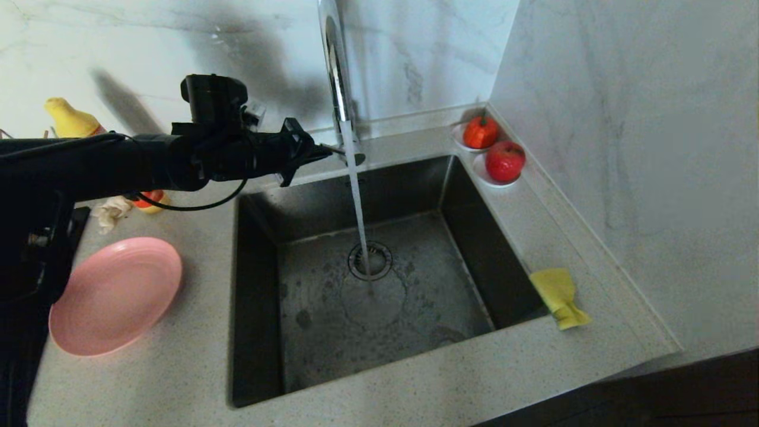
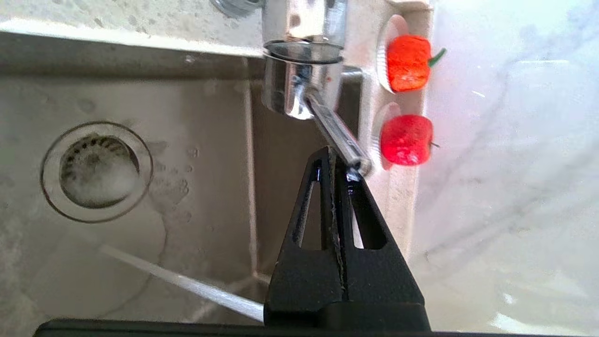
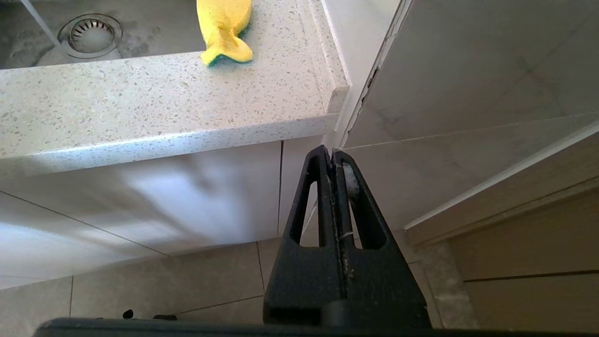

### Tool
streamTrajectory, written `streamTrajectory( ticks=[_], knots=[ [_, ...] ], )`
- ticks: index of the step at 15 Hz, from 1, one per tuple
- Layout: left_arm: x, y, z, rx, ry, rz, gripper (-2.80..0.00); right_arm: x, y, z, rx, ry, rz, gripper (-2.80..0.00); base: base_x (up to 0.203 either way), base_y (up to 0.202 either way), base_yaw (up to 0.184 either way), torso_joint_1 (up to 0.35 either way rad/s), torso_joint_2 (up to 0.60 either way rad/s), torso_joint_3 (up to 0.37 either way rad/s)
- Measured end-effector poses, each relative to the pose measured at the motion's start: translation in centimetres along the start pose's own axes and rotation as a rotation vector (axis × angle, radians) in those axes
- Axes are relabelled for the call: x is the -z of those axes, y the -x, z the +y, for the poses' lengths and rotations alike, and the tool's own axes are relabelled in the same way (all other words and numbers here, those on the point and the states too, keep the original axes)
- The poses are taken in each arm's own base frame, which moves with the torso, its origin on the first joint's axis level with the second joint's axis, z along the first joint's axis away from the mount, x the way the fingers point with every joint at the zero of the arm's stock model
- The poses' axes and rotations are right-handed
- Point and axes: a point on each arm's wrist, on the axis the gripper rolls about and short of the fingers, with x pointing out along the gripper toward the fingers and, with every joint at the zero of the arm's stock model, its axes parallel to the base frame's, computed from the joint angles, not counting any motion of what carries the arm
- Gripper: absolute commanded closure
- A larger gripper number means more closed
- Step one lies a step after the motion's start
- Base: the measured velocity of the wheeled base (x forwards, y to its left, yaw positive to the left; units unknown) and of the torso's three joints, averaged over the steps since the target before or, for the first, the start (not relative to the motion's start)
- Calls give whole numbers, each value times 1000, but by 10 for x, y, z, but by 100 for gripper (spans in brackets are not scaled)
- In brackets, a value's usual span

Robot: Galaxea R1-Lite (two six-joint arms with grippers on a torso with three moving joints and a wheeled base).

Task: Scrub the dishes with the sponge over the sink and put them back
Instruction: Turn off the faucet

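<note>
- Our left gripper [image 2: 338, 161], jaws pressed together and holding nothing, rests its tips against the faucet lever [image 2: 334, 133], likely to control the water [image 1: 359, 207] running into the sink [image 1: 474, 237].
- The plate [image 1: 115, 295] waits on the worktop [image 1: 178, 379] left of the sink.
- The sponge [image 1: 559, 296] lies at the sink's right edge.
- Our right gripper [image 3: 336, 157], jaws pressed together, hangs parked above the level of the worktop.

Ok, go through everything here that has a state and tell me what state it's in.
faucet: running, water falling onto the drain.
sink: wet, no dishes inside.
pink plate: upright on the counter, bare.
sponge: crumpled, at the sink's rim.
left gripper: jaws shut, tips at the faucet lever.
right gripper: jaws shut, parked above counter height.
</note>
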Motion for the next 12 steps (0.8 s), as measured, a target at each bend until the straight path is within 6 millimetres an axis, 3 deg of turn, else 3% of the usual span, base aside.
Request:
streamTrajectory(
  ticks=[7, 12],
  knots=[
    [-5, -7, 4, 14, -37, -93, 0, 0, 0, 0, 0, 0, 0, 0, 0, 0, 0, 0, 0, 0],
    [0, -8, 10, -23, -16, -58, 0, 0, 0, 0, 0, 0, 0, 0, 0, 0, 0, 0, 0, 0]
  ],
)
